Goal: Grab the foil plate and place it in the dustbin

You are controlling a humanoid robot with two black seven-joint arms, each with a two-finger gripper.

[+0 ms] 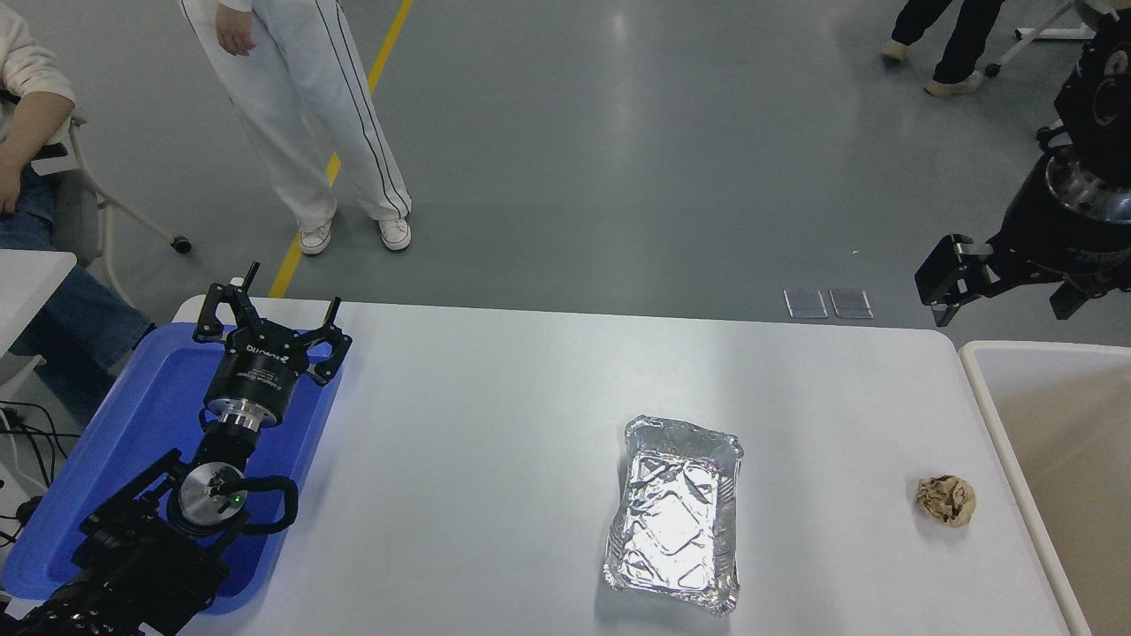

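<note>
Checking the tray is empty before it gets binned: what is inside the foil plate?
Nothing can be seen inside the foil plate: only its bare crinkled floor, all of it in view. What lies under it on the table is hidden.

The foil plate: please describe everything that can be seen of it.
The foil plate is a shallow rectangular tray of shiny, crinkled silver foil with rounded corners and a rolled rim. It is empty and lies open side up on the white table, right of centre, its long side running away from the camera. Nothing touches it: the brown paper ball lies apart to its right, and the right claw hangs far off.
</note>
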